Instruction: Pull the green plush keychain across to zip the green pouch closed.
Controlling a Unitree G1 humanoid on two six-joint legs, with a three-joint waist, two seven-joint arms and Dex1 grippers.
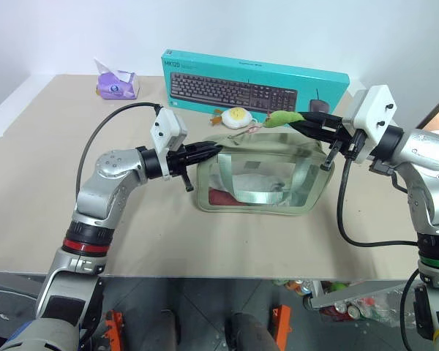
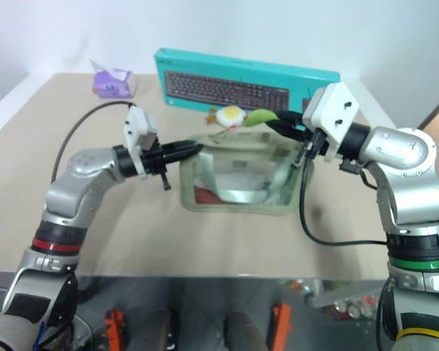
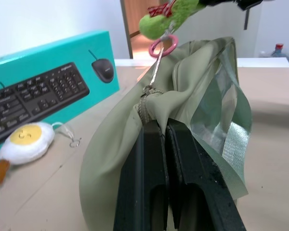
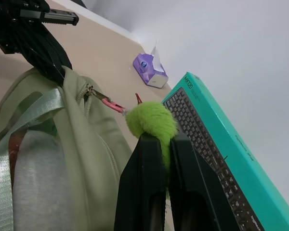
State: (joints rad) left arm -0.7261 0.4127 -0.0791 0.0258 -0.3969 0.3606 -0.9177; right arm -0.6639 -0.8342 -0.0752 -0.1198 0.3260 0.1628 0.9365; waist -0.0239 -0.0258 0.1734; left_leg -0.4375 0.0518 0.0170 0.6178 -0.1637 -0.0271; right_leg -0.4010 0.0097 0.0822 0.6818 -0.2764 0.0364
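The green pouch [image 1: 263, 183] stands on the table, with a pale strap over its clear window side. My left gripper [image 1: 216, 151] is shut on the fabric at the pouch's left end [image 3: 149, 108]. The zipper pull [image 4: 89, 89] sits close to that end. A pink ring [image 3: 163, 46] links it to the green plush keychain [image 1: 281, 118]. My right gripper [image 1: 298, 122] is shut on the keychain [image 4: 151, 121] and holds it above the pouch's top right part.
Behind the pouch a teal keyboard box [image 1: 256, 82] stands on its long edge. A white-and-yellow egg charm [image 1: 236, 117] lies in front of it. A purple tissue pack [image 1: 117, 84] sits at the back left. The table's front edge [image 1: 205, 276] runs near me.
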